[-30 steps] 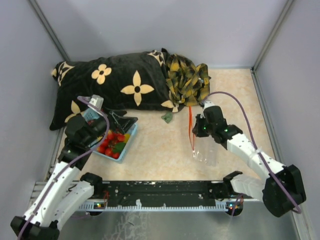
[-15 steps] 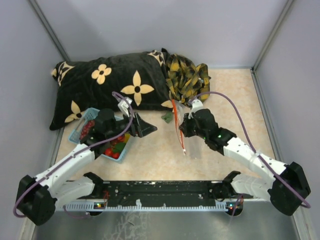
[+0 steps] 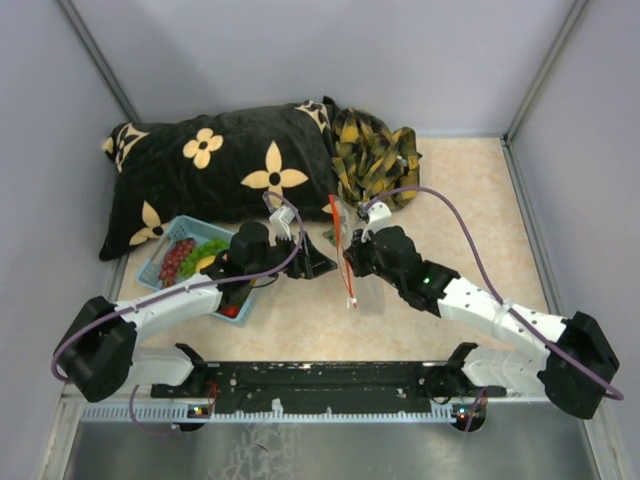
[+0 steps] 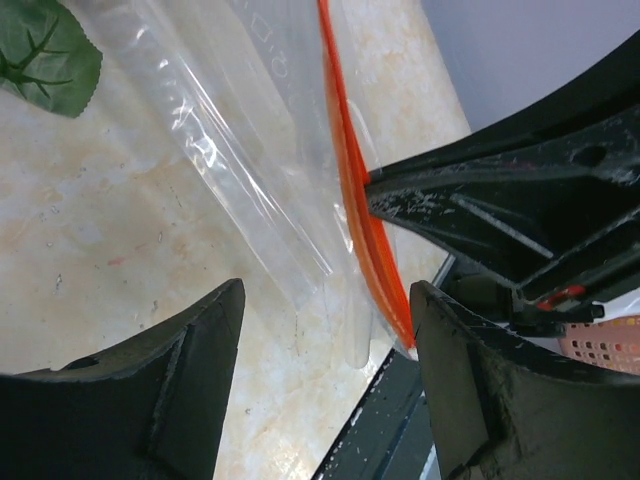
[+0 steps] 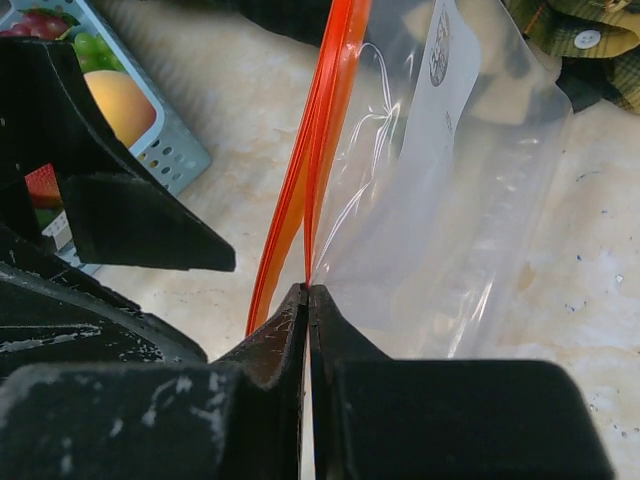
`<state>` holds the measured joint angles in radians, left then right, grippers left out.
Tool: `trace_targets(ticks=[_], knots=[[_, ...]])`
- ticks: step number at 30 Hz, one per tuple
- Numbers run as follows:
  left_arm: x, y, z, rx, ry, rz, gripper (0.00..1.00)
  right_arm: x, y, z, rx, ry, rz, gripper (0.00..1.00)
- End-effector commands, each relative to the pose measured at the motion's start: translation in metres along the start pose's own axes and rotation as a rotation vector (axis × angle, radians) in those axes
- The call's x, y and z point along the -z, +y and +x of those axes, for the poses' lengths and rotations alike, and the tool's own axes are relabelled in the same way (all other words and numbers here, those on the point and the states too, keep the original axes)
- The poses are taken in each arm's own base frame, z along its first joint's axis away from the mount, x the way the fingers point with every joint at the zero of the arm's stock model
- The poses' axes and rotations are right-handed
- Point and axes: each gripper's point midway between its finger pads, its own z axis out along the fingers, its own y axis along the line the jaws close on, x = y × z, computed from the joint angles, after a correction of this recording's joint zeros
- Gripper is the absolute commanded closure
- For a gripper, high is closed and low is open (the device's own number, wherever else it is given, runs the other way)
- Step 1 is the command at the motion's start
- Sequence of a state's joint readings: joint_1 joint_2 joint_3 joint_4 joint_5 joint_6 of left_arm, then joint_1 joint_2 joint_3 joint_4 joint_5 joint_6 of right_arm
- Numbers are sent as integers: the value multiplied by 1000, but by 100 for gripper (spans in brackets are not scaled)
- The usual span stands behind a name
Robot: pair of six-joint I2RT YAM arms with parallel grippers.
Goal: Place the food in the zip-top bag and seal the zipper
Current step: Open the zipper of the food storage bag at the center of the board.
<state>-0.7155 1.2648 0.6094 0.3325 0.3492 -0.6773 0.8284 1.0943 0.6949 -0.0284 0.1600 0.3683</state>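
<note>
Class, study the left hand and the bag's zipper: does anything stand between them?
Nothing visible does. The open left hand faces the zipper with only clear space ahead of its fingers. The right hand pinches the zipper from the far side, not in that gap.

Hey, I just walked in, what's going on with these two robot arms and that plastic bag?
The right gripper is shut on the zipper, holding the clear zip-top bag up by its red-orange mouth strip. The left gripper is open right beside that strip, gripping nothing. The food lies in the light-blue basket, and the bag looks empty, so filling hasn't started.
</note>
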Motion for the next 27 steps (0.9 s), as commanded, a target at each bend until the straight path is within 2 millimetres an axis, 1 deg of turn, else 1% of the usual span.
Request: trace_targets(ticks=[1,9,13,15,16,19,23,27], knots=[[-9,-18,-31,-41,-104,35,27,-6,10,-18,-7,-79,5,100],[-14,-9,-27,-40,-101,9,33,-13,18,-11,23,-67,11,100],[-19,0,-27,-53,-101,-22,42,-14,21,-9,29,-65,7,100],[-22,4,-26,-61,-94,-37,50,-15,21,-9,29,-66,7,100],[-22,6,-26,-63,-94,-46,52,-14,22,-9,28,-67,5,100],[-23,11,-27,-72,-99,-73,58,-13,22,-10,28,-73,3,100],[-24,16,-28,-82,-98,-99,63,-14,24,-10,33,-74,-1,100],[-28,17,-27,-88,-85,-100,68,-15,26,-8,38,-69,-10,100]])
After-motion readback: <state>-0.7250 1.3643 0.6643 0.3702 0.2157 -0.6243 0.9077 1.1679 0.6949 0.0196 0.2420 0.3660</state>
